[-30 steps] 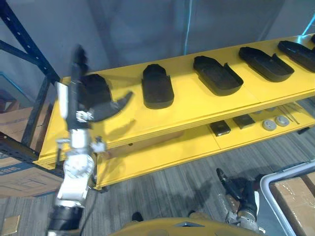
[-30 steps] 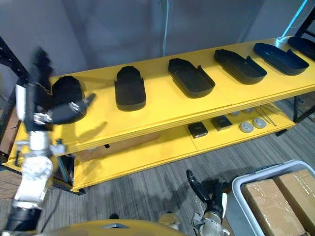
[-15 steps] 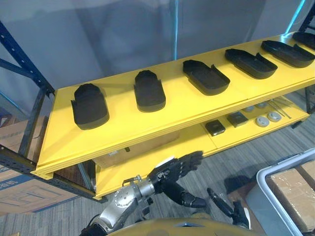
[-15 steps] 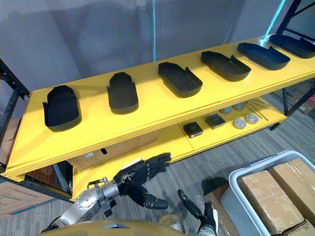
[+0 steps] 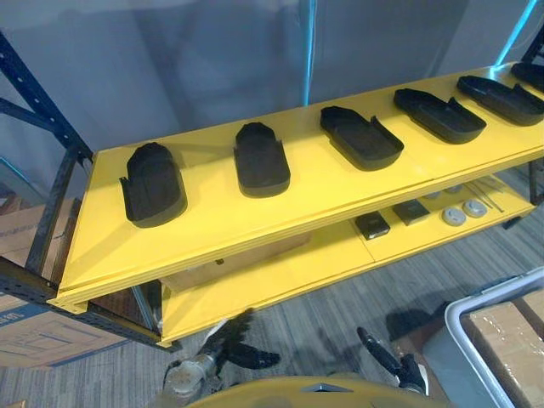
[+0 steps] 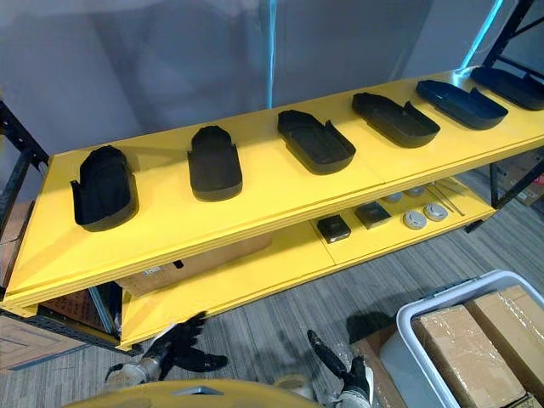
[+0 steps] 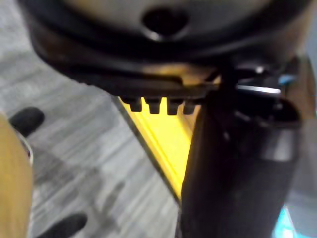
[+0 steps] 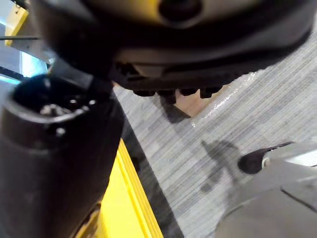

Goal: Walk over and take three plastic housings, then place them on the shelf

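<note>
Several black plastic housings lie in a row on the yellow top shelf (image 5: pixel 212 225): the leftmost housing (image 5: pixel 153 184), a second housing (image 5: pixel 261 160), a third housing (image 5: pixel 361 137), and more housings (image 5: pixel 439 115) toward the right end. My left hand (image 5: pixel 226 345) hangs low over the floor in front of the shelf, fingers spread and holding nothing. My right hand (image 5: pixel 384 360) is also low, near the floor at the lower middle, fingers straight and holding nothing. Both hands are well below and clear of the housings.
The lower yellow shelf (image 5: pixel 280 272) carries two small black boxes (image 5: pixel 372 224) and round silver discs (image 5: pixel 454 217). A grey bin (image 6: pixel 442 306) with cardboard boxes stands at the lower right. A blue rack upright (image 5: pixel 42 110) and cardboard boxes (image 5: pixel 30 327) are at the left.
My left arm, raised by the leftmost housing a second ago, has dropped down to the floor level with nothing in its hand. The camera has shifted a little. The right hand stays low.
</note>
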Available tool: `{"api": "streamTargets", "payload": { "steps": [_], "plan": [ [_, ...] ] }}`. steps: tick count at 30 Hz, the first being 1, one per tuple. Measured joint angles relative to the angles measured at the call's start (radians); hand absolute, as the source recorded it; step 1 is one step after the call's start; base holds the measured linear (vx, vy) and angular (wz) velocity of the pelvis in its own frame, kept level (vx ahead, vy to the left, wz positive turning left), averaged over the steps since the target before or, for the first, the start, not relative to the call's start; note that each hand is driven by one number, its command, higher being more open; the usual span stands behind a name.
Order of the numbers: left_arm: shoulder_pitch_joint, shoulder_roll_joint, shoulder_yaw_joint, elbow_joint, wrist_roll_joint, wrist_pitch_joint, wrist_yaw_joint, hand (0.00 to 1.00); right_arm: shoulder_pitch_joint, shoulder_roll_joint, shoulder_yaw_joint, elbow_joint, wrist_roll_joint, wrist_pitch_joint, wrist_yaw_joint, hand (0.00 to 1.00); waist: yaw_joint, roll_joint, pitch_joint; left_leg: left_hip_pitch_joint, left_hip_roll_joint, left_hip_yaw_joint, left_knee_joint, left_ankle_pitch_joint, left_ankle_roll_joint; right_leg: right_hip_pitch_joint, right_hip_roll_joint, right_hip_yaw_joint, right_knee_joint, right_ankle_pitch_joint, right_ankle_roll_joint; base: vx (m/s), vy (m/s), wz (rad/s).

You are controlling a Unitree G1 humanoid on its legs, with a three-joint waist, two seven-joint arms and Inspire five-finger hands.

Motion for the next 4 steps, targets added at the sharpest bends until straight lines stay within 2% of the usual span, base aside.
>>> {"api": "streamTargets", "payload": {
  "steps": [2, 4],
  "plan": [
    [0.003, -0.043, 0.148, 0.102, -0.019, -0.030, 0.123, 1.00, -0.001, 0.006, -0.022, 0.033, 0.001, 0.054, 0.009, 1.00, 0.019, -0.009, -0.001, 0.009, -0.002, -0.019, 0.000, 0.000, 0.000, 0.023, -0.003, -0.024, -0.006, 0.000, 0.000, 0.02, -0.003, 0.20],
    [0.003, -0.063, 0.229, 0.149, -0.053, -0.046, 0.180, 1.00, 0.000, 0.016, -0.046, 0.056, 0.005, 0.083, 0.010, 1.00, 0.022, -0.021, -0.002, 0.015, -0.003, -0.033, 0.000, 0.000, 0.000, 0.044, -0.003, -0.036, -0.016, 0.000, 0.000, 0.02, -0.007, 0.18]
  ]
}}
